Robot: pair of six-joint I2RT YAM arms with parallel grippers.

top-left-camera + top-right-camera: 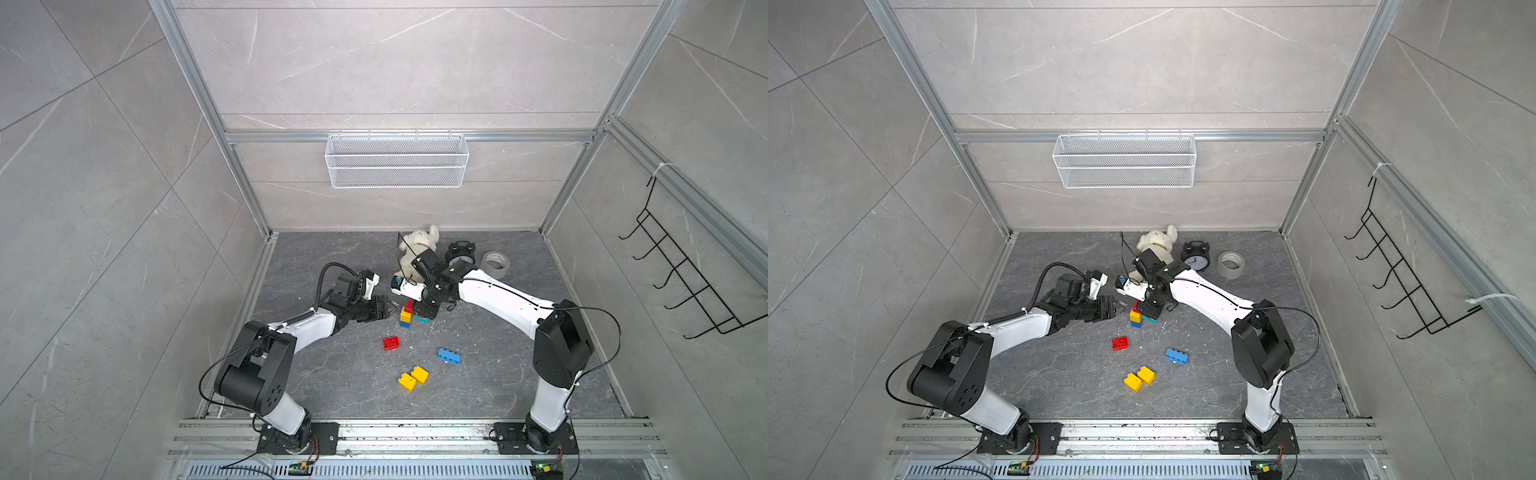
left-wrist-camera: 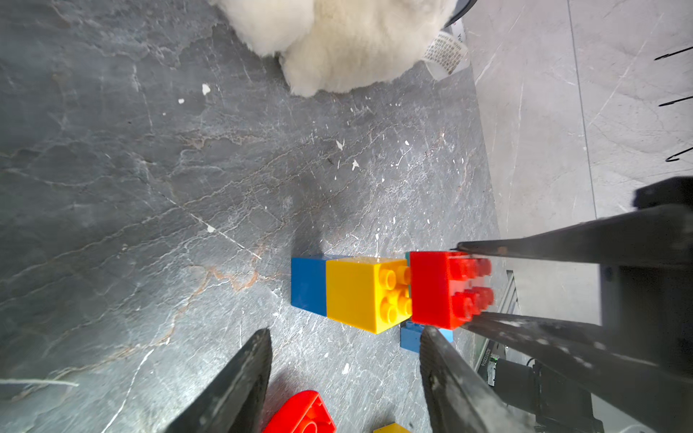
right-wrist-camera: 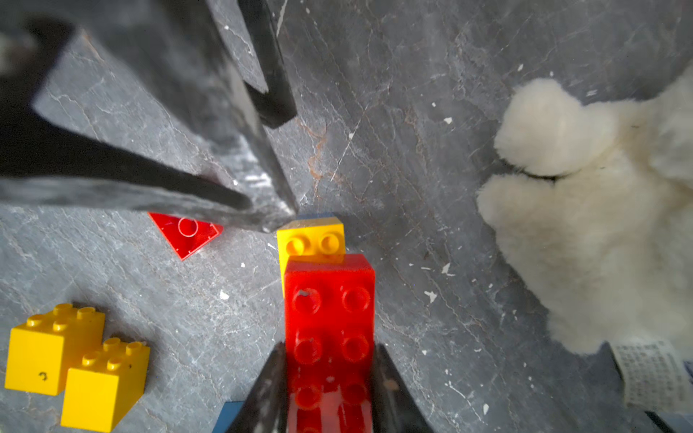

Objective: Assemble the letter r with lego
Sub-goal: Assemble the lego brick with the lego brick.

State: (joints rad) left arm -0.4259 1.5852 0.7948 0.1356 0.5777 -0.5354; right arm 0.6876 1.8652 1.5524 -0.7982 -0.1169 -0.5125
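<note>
1. The right gripper (image 3: 329, 348) is clamped on the long sides of a red brick (image 3: 329, 300). The brick is held just above a yellow brick (image 3: 311, 240), which is stacked on a blue brick (image 2: 308, 285). The red is not on the yellow top yet, leaving all four studs bare.
2. The left gripper (image 1: 390, 309) has its jaws apart with nothing between them. Its tips are just beside the stack on its left side, not touching.
3. A teal brick (image 1: 420, 319) lies at the stack's foot under the right gripper, mostly hidden.
4. Room: the stack stands about mid-bench (image 1: 332, 374), slightly toward the back edge.
   - Behind it is a plush toy (image 1: 417, 245) near the back edge, with a bare strip between.
   - A clock (image 1: 460, 254) and a tape roll (image 1: 495, 265) sit toward the back right corner.
   - The strip along the left edge holds only the left arm.
5. Toward the front edge, all well clear of it:
   - a second red brick (image 1: 391, 343), nearest the stack;
   - a long blue brick (image 1: 449, 356);
   - two loose yellow bricks (image 1: 419, 375), touching each other.
6. Pose: the left forearm is low and near level, with the gripper pointing right at the stack. The right arm arches from the front right corner, with the wrist bent so the gripper points down.
7. Views:
   - The right wrist view shows the second red brick hollow side up, which is too small to tell in both top views.
   - The left wrist view shows the stack's two layers and the red brick above them side-on.
   - The plush toy's label (image 2: 446, 54) shows only in the wrist views.
</note>
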